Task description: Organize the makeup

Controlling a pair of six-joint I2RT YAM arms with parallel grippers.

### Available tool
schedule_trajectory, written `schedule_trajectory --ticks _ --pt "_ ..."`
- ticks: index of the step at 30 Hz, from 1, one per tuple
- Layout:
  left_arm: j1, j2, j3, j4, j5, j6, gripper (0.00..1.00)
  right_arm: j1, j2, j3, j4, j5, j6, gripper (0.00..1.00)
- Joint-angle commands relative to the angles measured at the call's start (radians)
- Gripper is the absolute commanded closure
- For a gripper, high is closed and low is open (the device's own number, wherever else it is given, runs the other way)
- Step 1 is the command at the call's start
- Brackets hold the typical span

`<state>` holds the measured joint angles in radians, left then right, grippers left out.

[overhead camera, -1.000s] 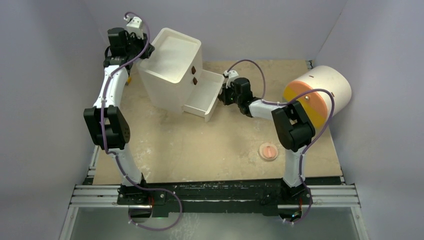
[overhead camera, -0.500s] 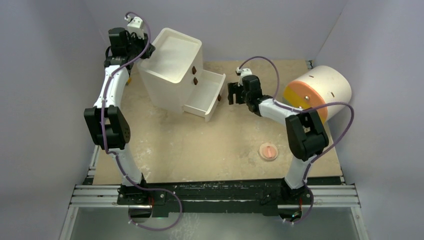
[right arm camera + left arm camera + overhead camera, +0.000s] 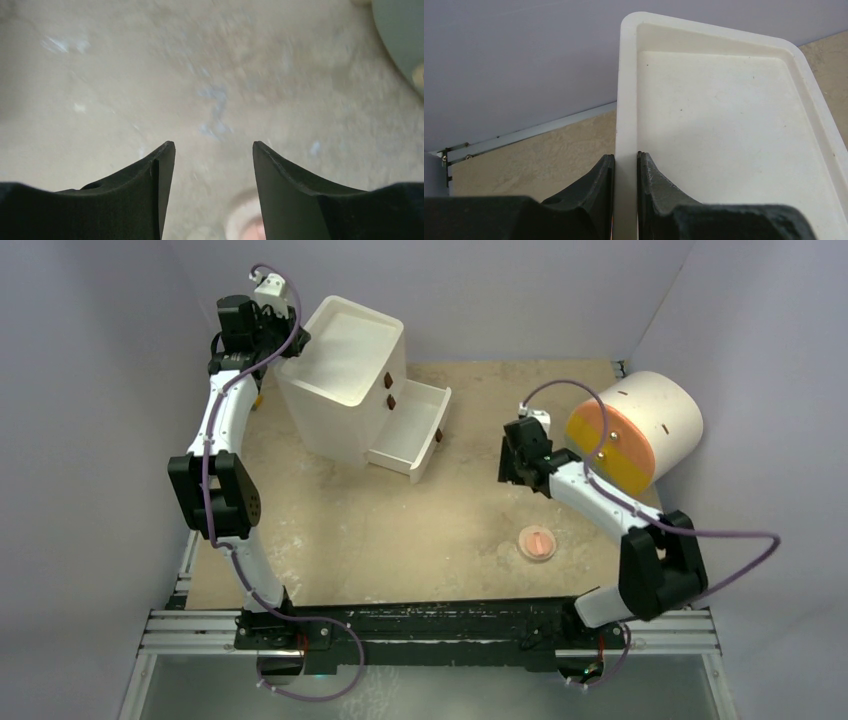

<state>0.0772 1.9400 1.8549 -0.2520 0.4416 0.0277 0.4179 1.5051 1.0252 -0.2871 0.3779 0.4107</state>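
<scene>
The only makeup in view is a round pink compact [image 3: 537, 542], lying on the table at the front right. It also appears as a blurred pink disc [image 3: 246, 226] at the bottom edge of the right wrist view. My right gripper [image 3: 510, 462] hangs over bare table behind the compact, open with nothing between its fingers [image 3: 214, 146]. My left gripper [image 3: 293, 343] is at the back left corner of the white cabinet [image 3: 345, 365]. It is shut on the cabinet's raised top rim [image 3: 626, 125], one finger on each side [image 3: 626, 156].
The cabinet's lowest drawer [image 3: 412, 430] stands pulled out toward the right. A large white cylinder with an orange-yellow face [image 3: 635, 425] lies at the right, close behind my right forearm; its edge [image 3: 405, 35] shows top right in the right wrist view. Walls enclose the table.
My right gripper has drawn away from the open drawer, moving right and toward the front, and its jaws have opened. The left arm and cabinet have stayed put.
</scene>
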Motion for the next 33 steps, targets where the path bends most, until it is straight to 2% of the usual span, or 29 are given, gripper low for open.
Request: schedule_trajectory --ticks 1,8,15,33 --pt "-0.019 0.081 -0.059 -0.230 0.014 -0.005 1.00 0.001 -0.179 -0.134 -0.194 0.057 0.118 0.38" --pt "-0.019 0.065 -0.066 -0.230 0.011 -0.005 1.00 0.001 -0.326 -0.221 -0.317 0.036 0.186 0.39" --pt "-0.019 0.060 -0.071 -0.232 0.008 0.000 1.00 0.000 -0.319 -0.285 -0.327 -0.002 0.217 0.49" --pt "-0.019 0.067 -0.060 -0.240 0.003 0.001 1.00 0.000 -0.281 -0.355 -0.287 -0.081 0.253 0.58"
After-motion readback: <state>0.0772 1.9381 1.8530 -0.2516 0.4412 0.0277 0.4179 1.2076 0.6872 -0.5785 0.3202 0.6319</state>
